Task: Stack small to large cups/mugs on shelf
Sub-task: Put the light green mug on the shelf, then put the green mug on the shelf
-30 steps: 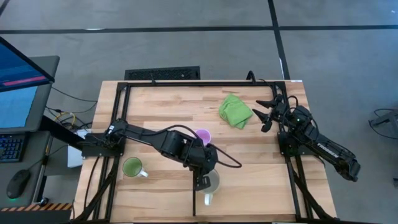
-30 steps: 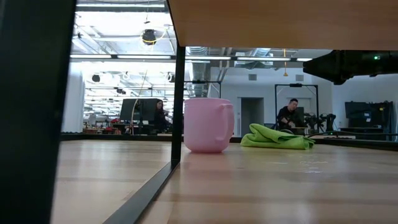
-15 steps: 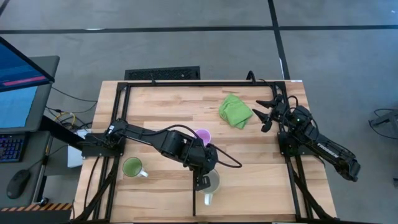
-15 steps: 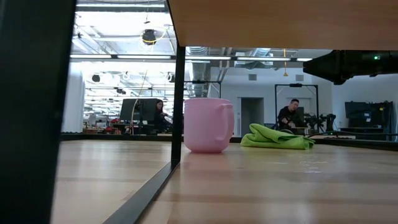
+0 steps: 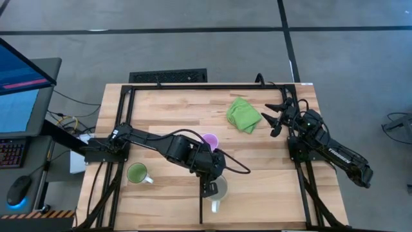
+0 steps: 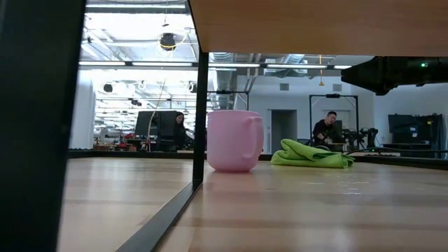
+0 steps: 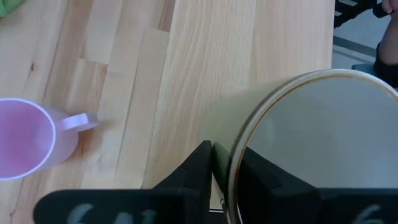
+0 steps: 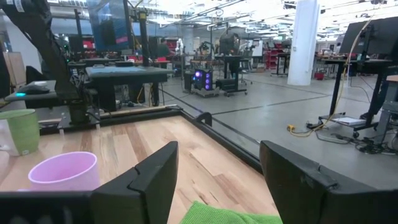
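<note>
Nothing has shifted since the earlier frames: the left end effector point(image 5: 209, 187) stays clenched on the white mug's point(image 5: 219, 189) rim at lower centre, the purple mug point(image 5: 209, 140) just above it.

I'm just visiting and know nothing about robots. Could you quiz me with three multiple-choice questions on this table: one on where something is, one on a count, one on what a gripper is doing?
1. The crumpled green cloth lies nearest:
A. the right gripper
B. the green mug
C. the white mug

2. Mugs on the wooden table:
A. two
B. three
C. four

3. The left gripper is:
A. open above the cloth
B. shut on the white mug's rim
C. parked off the table

Answers:
1. A: green cloth lies beside right gripper.
2. B: white mug, green mug, light purple mug.
3. B: left gripper pinches the rim.
</note>
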You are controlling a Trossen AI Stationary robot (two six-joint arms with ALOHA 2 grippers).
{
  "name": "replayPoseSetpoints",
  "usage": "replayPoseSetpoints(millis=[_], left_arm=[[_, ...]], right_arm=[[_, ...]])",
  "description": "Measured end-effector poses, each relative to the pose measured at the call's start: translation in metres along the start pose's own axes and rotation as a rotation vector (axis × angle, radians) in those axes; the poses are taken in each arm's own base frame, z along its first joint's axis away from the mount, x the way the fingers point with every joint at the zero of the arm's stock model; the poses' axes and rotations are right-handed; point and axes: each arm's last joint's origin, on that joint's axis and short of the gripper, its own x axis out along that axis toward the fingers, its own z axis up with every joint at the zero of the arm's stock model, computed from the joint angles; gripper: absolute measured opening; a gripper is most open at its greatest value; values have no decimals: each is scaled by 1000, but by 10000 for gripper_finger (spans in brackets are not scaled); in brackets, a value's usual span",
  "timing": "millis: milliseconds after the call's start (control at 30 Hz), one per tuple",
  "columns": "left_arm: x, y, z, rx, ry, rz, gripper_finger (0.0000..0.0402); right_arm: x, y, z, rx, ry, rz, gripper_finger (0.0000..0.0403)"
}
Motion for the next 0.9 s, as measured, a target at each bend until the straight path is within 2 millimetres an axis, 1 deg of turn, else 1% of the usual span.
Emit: replayPoseSetpoints(millis=[100,333,500,667,900], left_arm=[[0,0,1,-1,-5,-6,57],[-1,-1,1,0,-5,-9,120],[-1,0,1,0,-5,-8,151],[-1,1,2,26,-4,-19,164],[-4,4,5,30,8,-56,165]], right_arm=[[0,0,0,0,0,0,249],[0,0,0,0,0,0,249],[0,0,0,0,0,0,249],[0,0,0,0,0,-1,249],[0,0,0,0,0,0,249]])
